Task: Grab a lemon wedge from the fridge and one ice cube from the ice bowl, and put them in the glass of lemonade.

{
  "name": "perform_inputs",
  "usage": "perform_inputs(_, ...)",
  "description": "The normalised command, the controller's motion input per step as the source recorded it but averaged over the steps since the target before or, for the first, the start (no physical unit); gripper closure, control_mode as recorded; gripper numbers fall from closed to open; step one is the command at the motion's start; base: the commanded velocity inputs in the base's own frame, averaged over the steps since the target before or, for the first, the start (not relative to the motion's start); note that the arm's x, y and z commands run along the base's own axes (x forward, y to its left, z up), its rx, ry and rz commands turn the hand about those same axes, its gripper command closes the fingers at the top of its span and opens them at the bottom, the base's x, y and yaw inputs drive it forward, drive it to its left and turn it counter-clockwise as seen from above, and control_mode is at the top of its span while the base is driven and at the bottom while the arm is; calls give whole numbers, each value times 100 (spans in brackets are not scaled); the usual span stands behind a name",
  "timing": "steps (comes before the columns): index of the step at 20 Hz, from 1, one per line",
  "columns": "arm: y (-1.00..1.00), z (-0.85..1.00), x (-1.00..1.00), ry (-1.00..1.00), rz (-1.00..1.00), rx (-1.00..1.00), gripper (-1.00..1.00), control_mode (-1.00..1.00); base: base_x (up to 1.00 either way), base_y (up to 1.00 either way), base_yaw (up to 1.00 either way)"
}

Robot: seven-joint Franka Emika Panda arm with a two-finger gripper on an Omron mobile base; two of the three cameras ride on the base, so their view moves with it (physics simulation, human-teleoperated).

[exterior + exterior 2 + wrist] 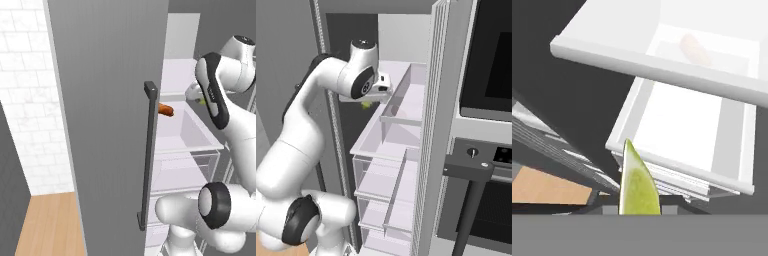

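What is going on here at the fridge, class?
The robot arm is reaching at the open fridge, beside its white drawers. Its gripper is shut on the lemon wedge, which shows as a small yellow-green piece under the hand in the right base view. An orange-red carrot-like item lies in the top drawer. So the wedge is in hand, not yet delivered to any glass.

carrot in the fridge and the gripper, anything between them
Nothing: in the left base view bare white shelf separates the carrot from the gripper, shut on the lemon wedge.
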Motion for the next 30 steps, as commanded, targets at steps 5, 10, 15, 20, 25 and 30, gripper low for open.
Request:
perform_inputs(5,64,-62,-96,9,0,-12,100,-100,0,0,0)
perform_inputs(10,29,-77,-70,11,0,-5,100,-100,0,0,0)
perform_inputs(15,0,-23,-66,4,0,0,100,-100,0,0,0)
perform_inputs(20,0,0,-13,0,0,0,100,-100,0,0,0)
perform_inputs(25,0,-1,-9,0,0,0,100,100,-40,0,-3)
perform_inputs(30,0,0,0,0,0,0,100,100,-100,30,-49)
